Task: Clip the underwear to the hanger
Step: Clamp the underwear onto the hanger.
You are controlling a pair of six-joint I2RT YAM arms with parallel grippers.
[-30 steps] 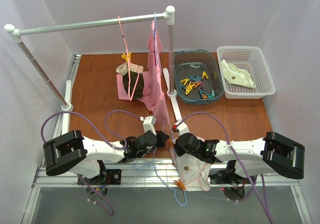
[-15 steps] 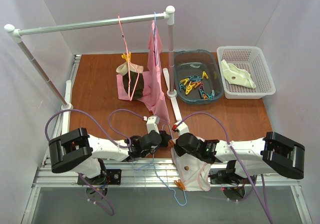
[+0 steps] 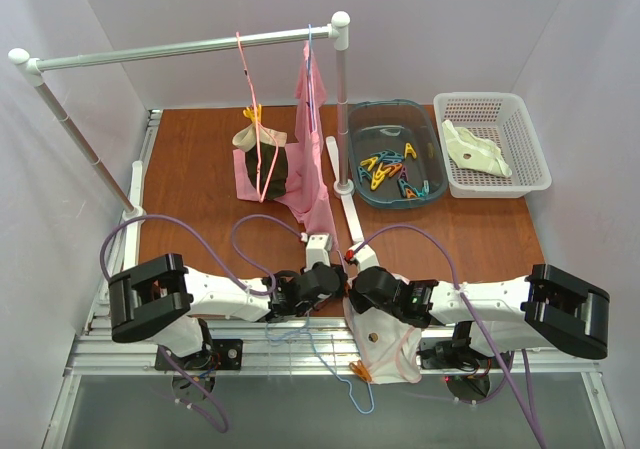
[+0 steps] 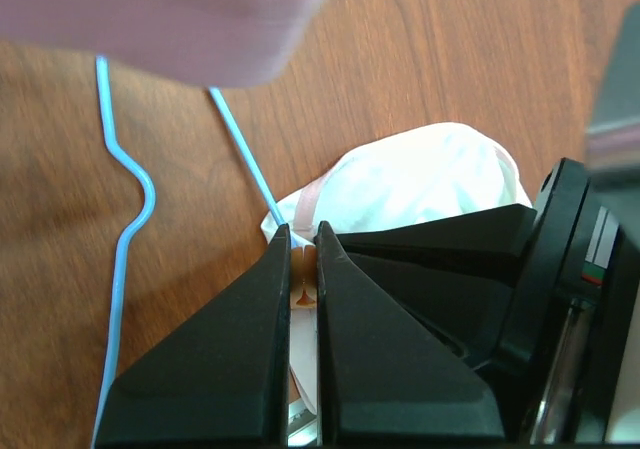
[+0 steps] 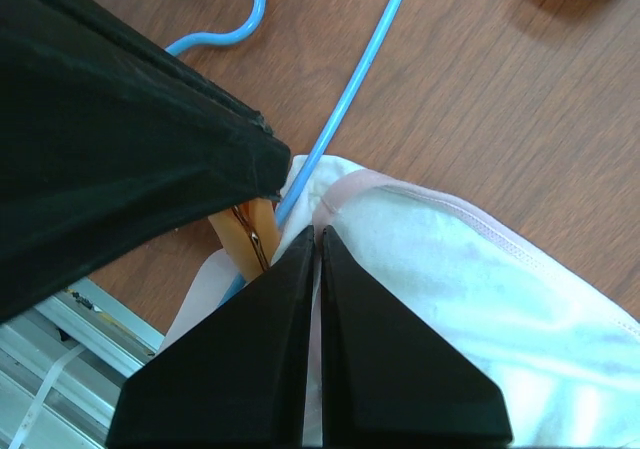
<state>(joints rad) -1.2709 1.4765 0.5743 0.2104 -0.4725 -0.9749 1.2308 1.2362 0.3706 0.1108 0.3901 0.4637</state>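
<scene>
One change: left arm [image 3: 228, 292] has slid rightward toward the underwear [image 3: 392, 351].

Bright and even in the top view, soft white light off the pale walls [image 3: 450, 29], no real glare. Just faint shadows on the table [image 3: 190, 169] near the middle. Wrist views way softer: flat black, zero detail on the left gripper [image 4: 303, 237], orange clip [image 4: 303, 274] in shade between its tips, pink fabric [image 4: 150, 19] smeared out of focus across the top. Dark shadow patch upper right of the right wrist view.
</scene>
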